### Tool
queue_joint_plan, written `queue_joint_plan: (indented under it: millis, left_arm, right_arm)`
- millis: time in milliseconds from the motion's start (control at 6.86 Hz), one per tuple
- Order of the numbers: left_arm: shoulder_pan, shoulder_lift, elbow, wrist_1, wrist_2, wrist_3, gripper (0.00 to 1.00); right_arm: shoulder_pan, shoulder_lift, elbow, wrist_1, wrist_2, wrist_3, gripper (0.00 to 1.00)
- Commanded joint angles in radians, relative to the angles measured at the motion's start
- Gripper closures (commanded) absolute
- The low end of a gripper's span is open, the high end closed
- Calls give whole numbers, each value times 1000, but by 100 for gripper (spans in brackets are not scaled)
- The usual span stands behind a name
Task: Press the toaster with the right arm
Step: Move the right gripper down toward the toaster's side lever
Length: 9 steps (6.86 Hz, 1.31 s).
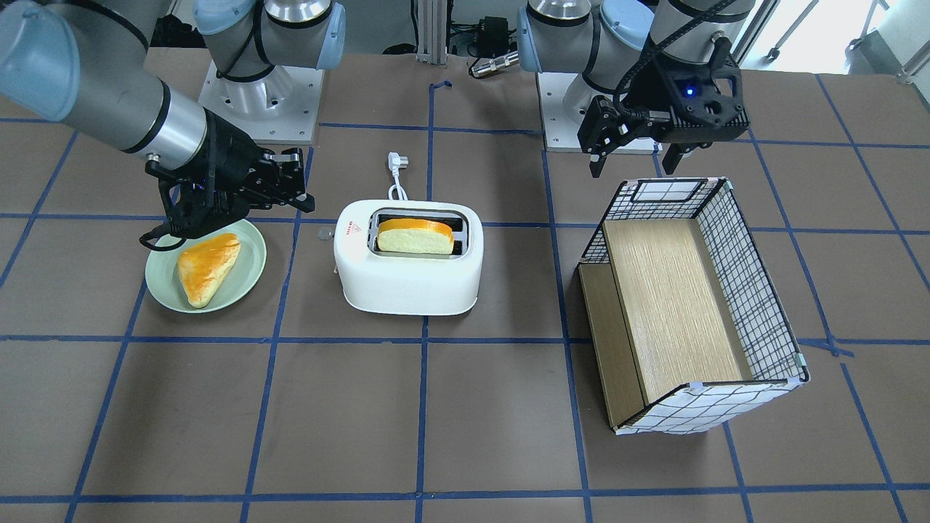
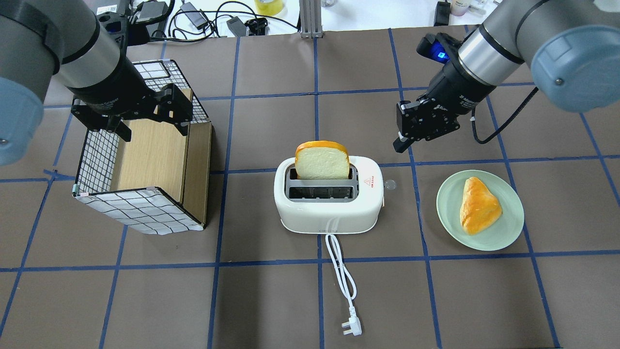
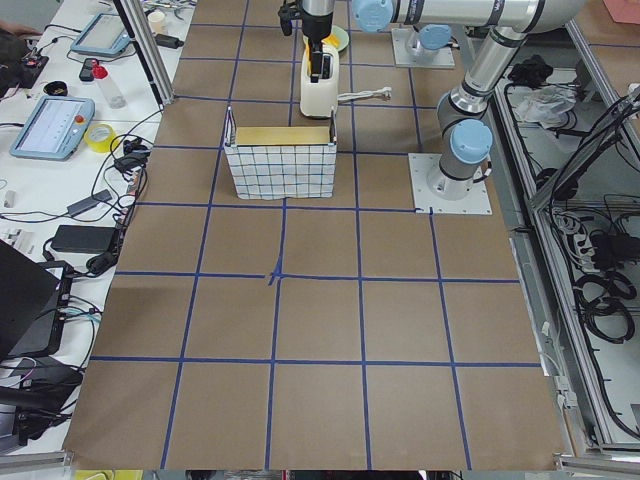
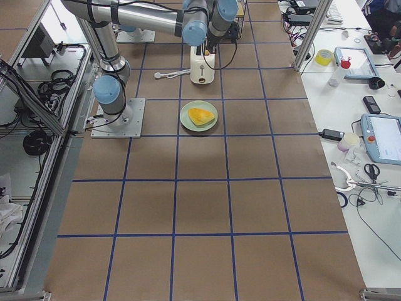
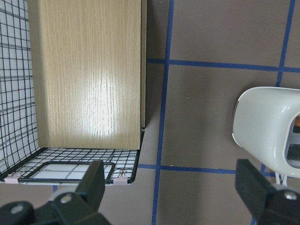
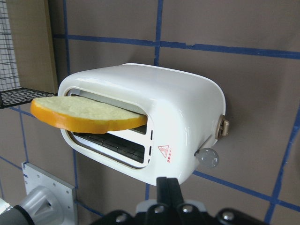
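The white toaster (image 2: 329, 208) stands mid-table with a bread slice (image 2: 322, 160) upright in its far slot. Its lever (image 6: 224, 127) and a clear knob (image 2: 390, 184) are on the end that faces the right arm. My right gripper (image 2: 402, 140) is shut and empty. It hangs above the table, beyond and to the right of that end, and does not touch the toaster. In the front view the right gripper (image 1: 301, 196) sits left of the toaster (image 1: 407, 276). My left gripper (image 2: 150, 127) is open and empty above the grid-patterned box (image 2: 140, 208).
A green plate (image 2: 503, 232) with a wedge of pastry (image 2: 477, 203) lies to the right of the toaster, below the right arm. The toaster's white cord and plug (image 2: 351, 327) trail toward the robot. The box (image 1: 755, 290) lies on its side with a wooden inside.
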Motion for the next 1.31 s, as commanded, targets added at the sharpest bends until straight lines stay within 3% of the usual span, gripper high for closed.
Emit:
queue_joint_plan:
  millis: [0,1167]
  left_arm:
    - [0,0,0,0,0,0,0]
    - [0,0,0,0,-1,0,0]
  right_arm:
    - [-68,57,84,34,159,-23,100]
    - [-77,88,205,-59,159,-30,100]
